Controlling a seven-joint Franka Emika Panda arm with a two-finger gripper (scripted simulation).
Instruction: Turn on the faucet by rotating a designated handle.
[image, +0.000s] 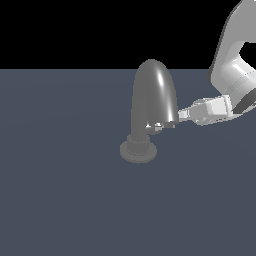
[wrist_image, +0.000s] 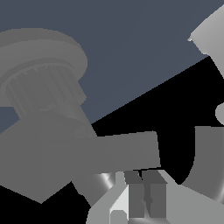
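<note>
The dull grey faucet (image: 152, 92) stands mid-scene, its wide arched spout rising from a round ribbed base collar (image: 138, 149). The handle (image: 156, 128), a short grey stub with white glints, sticks out low on the faucet toward the exterior view's right. My gripper (image: 170, 125) reaches in from that side, beside the spout's open end, with its tips at the handle's end. In the wrist view the fingers (wrist_image: 133, 197) lie close together with nothing between them, just under the handle bar (wrist_image: 113, 153). The base collar (wrist_image: 43, 83) and part of the spout (wrist_image: 205, 162) also show there.
The faucet stands on a flat dark blue-grey floor (image: 65, 200). My white arm (image: 232, 65) comes down from the upper part of the exterior view's right. Nothing else is in view.
</note>
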